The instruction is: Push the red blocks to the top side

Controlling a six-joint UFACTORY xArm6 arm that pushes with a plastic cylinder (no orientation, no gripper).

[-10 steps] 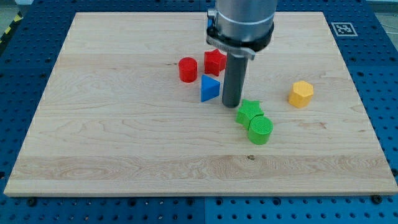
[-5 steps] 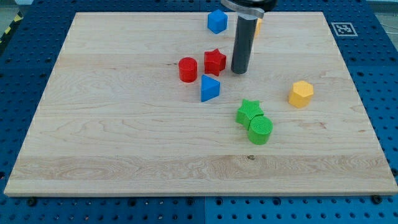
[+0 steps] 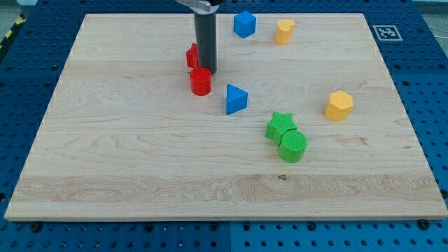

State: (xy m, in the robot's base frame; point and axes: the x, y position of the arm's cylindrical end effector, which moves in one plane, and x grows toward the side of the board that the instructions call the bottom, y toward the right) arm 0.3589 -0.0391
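The dark rod comes down from the view's top edge and my tip (image 3: 207,71) sits on the wooden board (image 3: 105,140) in its upper middle part; there is no hand or jaw on this arm to open or close, only the plain rod end. A red cylinder (image 3: 201,82) stands just at the tip's seven o'clock, so close that it looks to be touching the rod. A second red block (image 3: 191,56), its shape mostly hidden behind the rod, peeks out at the tip's ten o'clock, right against the shaft. Both red pieces lie well short of the board's top edge. A blue wedge-like block (image 3: 236,99) sits at the tip's four o'clock, apart from it. Further on toward five o'clock a green star (image 3: 280,124) and a green cylinder (image 3: 292,146) rest against each other. A yellow hexagonal block (image 3: 339,105) lies well off at three to four o'clock. Near the top edge, at about one o'clock from the tip, a blue block (image 3: 244,24) sits beside a yellow one (image 3: 284,31).
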